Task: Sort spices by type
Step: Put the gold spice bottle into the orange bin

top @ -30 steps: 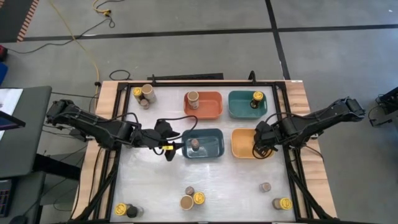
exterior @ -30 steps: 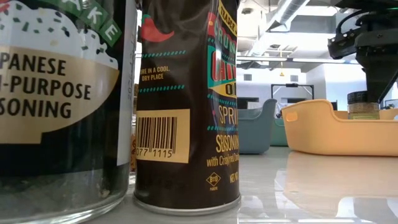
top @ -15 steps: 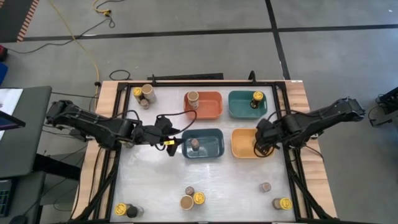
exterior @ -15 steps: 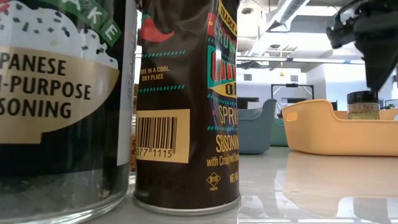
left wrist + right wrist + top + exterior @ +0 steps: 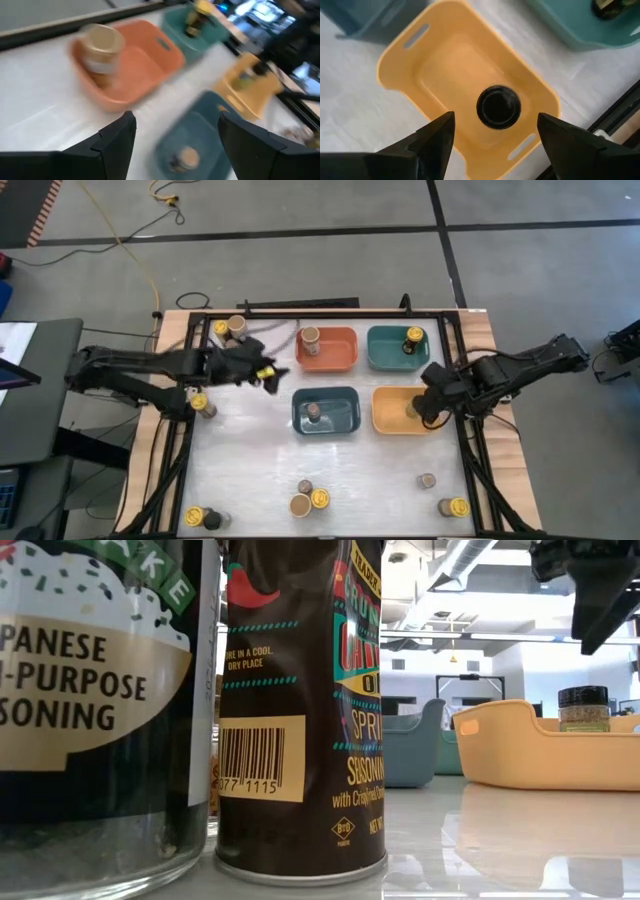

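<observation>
Small spice jars stand in the bins. A tan-lidded jar [image 5: 310,336] is in the orange bin [image 5: 340,350], and a yellow-lidded jar [image 5: 413,335] is in the teal bin [image 5: 388,350]. A brown-topped jar [image 5: 314,412] is in the blue bin [image 5: 338,412]. A dark-lidded jar [image 5: 498,106] stands upright in the yellow bin [image 5: 445,65]. My right gripper [image 5: 495,119] hovers open above that jar, touching nothing. My left gripper [image 5: 270,372] is open and empty, left of the orange bin. More jars stand at the far-left corner [image 5: 232,330] and along the near edge [image 5: 308,498].
A yellow-lidded jar [image 5: 199,402] stands by the left rail under the left arm. Near-edge jars sit at the left corner [image 5: 200,517], near the middle, and on the right [image 5: 427,480] [image 5: 455,507]. In the low view, two jars [image 5: 300,710] stand right before the camera. Bare table lies between bins and near jars.
My left gripper has swung from the blue bin's left side toward the far-left of the table, ending beside the orange bin. My right gripper has risen from the dark-lidded jar, which stays upright in the yellow bin.
</observation>
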`<state>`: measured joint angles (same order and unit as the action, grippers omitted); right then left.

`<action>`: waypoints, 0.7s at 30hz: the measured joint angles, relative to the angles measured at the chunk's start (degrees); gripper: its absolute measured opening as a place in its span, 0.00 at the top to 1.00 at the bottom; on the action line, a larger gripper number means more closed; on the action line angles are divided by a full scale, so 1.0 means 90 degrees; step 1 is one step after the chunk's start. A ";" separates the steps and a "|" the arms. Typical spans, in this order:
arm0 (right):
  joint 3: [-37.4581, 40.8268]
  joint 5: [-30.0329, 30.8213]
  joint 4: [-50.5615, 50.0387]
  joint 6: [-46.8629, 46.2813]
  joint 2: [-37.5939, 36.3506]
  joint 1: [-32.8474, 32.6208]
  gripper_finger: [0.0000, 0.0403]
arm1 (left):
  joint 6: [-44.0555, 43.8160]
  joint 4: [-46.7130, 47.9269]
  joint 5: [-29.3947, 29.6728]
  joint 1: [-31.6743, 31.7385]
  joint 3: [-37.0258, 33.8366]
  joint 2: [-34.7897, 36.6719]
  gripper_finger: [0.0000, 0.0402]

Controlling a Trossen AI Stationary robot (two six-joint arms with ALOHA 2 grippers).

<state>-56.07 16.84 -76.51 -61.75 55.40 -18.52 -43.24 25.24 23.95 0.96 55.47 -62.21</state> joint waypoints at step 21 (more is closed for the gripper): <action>0.0000 0.0622 0.0051 -0.0807 -0.0326 0.0122 0.23 | 0.3892 0.3697 -0.2999 0.5283 0.2381 -0.0500 0.33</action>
<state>-56.07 22.43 -76.05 -69.01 52.47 -17.43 -8.21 58.51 -3.04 48.51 76.90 -66.71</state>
